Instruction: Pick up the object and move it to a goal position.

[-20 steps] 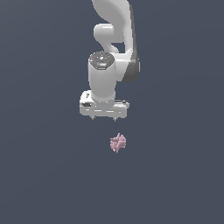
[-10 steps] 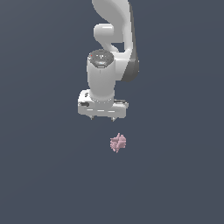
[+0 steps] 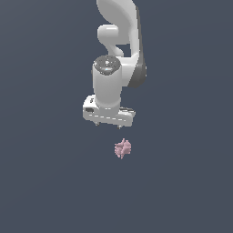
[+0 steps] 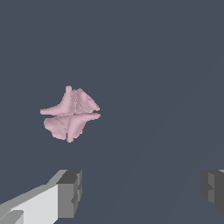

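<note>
Exterior view: the white arm's gripper (image 3: 108, 125) hangs above the pale-pink object (image 3: 123, 148), clear of it. Wrist view shows the jaws spread wide, holding nothing, the object (image 4: 70, 113) lying outside them.

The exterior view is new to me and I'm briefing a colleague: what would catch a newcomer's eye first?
First, the white arm reaching down from the top of the exterior view, its gripper hanging open and empty. Next, the small pale-pink knobbly object, alone on the dark surface, just below the gripper and slightly toward the exterior view's right, untouched.
</note>
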Available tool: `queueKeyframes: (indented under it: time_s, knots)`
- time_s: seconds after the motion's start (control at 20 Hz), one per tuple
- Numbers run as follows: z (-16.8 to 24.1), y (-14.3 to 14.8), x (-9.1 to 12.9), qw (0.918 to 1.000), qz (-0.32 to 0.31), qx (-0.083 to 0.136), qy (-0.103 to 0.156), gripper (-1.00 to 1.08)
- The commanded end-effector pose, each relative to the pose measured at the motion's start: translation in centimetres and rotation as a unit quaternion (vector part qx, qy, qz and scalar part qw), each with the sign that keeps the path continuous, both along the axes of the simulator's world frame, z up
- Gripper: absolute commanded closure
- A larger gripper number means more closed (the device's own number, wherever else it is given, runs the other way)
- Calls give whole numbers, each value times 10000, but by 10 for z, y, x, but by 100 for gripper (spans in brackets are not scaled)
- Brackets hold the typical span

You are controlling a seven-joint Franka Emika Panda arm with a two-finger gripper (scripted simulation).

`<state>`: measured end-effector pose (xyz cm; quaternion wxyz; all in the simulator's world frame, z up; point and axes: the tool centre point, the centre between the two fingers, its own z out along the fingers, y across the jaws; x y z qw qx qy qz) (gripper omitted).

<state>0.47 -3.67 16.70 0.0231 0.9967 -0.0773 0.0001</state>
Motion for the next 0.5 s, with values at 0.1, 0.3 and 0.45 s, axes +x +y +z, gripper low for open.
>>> queueKeyframes:
  time_s: [0.1, 0.3, 0.45]
  knots:
    - [-6, 6, 6, 9991, -414, 28, -18, -92]
    - [-13, 14, 14, 9960, -895, 59, -37, -92]
    - [-18, 20, 19, 9918, -1278, 82, -50, -92]
